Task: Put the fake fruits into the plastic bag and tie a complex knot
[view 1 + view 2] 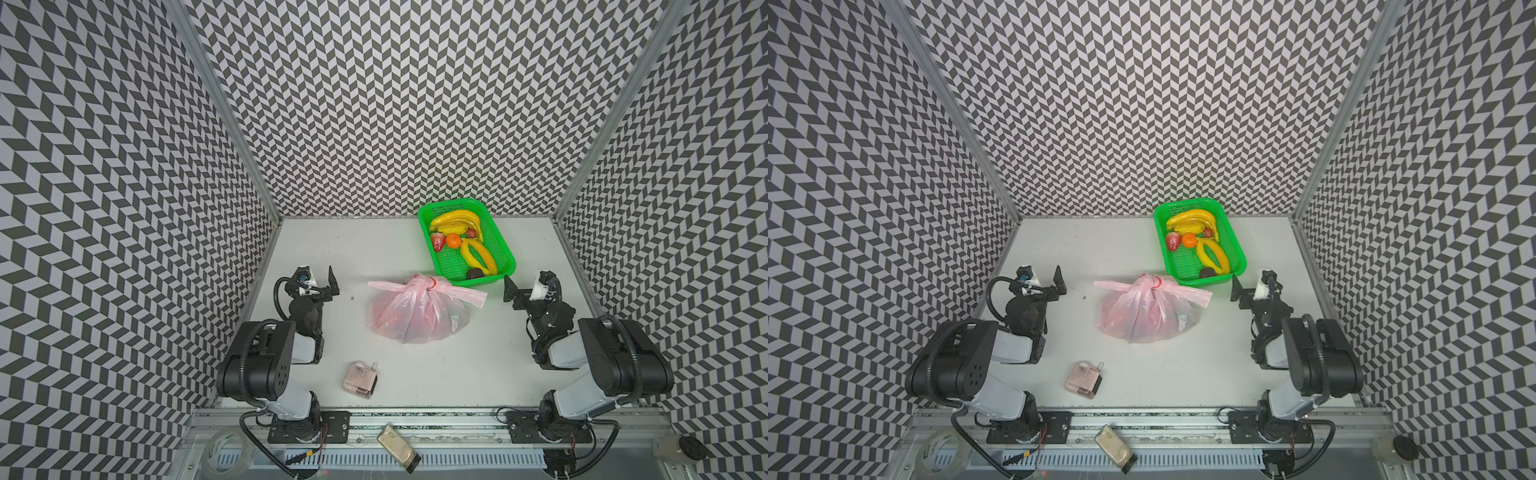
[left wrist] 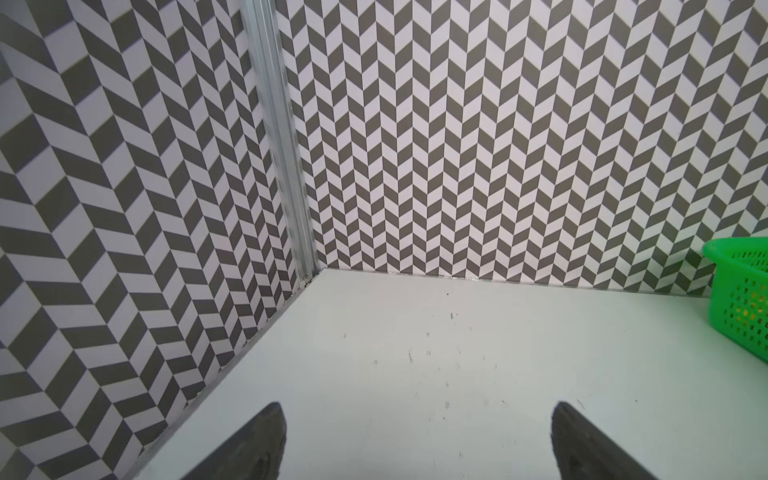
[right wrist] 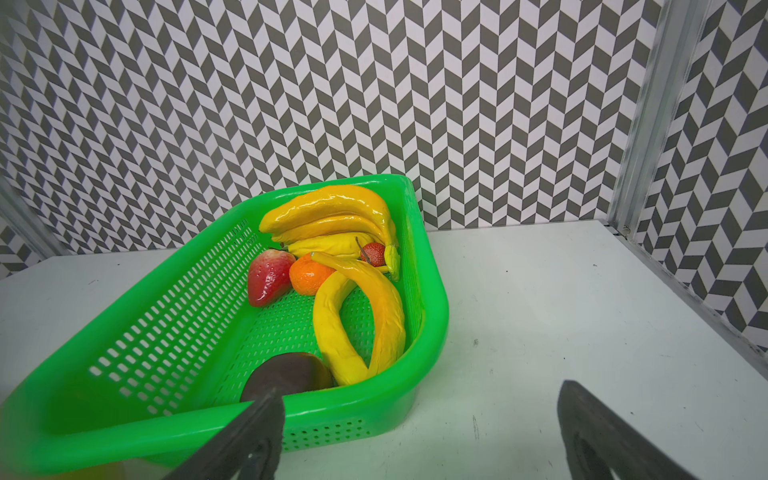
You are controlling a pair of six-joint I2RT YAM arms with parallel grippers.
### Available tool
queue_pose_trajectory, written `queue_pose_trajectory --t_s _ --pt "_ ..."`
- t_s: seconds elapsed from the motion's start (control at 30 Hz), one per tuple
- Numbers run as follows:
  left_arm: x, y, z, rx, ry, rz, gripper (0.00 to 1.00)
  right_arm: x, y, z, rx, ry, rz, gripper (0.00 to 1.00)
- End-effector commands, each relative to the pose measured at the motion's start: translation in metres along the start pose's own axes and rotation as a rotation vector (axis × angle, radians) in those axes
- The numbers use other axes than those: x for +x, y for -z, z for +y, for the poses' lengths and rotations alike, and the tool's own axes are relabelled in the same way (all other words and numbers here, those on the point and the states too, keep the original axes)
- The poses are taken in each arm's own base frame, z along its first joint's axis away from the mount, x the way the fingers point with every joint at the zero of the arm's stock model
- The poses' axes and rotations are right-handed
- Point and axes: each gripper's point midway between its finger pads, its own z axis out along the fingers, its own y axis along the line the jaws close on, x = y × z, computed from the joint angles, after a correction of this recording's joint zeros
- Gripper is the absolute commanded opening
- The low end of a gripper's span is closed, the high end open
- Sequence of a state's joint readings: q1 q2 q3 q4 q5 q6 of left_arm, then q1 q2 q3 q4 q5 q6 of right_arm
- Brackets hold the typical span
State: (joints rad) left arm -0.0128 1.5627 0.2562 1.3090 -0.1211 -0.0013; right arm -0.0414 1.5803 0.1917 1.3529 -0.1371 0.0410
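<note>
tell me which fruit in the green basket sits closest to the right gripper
The front right banana, in the basket corner nearest the right gripper; the other bananas, orange and red fruits lie farther away.

The plastic bag (image 1: 415, 320) slumps mid-bench (image 1: 374, 249), pale pink and translucent, with reddish shapes faint through the film. On top, the knot (image 1: 427, 284) is bunched tight, two flat tails flaring sideways. Just behind it, the green basket (image 1: 478, 281) holds bananas (image 1: 455, 219), an orange (image 1: 453, 240), a strawberry (image 1: 437, 242), a small red fruit and a dark brown round fruit (image 1: 473, 273).
</note>
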Motion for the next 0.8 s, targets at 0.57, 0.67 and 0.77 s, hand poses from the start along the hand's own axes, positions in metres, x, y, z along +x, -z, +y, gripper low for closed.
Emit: queue_pose_trajectory --t_s 0.57,0.67,0.77 --pt "0.0107 0.0018 -0.0061 0.028 0.003 0.042 1.00 -0.0158 -0.0014 0.0016 0.009 0.032 -0.054 0.99" --pt "0.0104 0.0015 -0.0053 0.025 0.005 0.041 1.00 -0.0158 -0.0016 0.0013 0.011 0.033 -0.054 0.99" --pt "0.0102 0.0019 -0.0055 0.025 0.005 0.040 1.00 -0.0159 -0.0017 0.0013 0.010 0.032 -0.054 0.99"
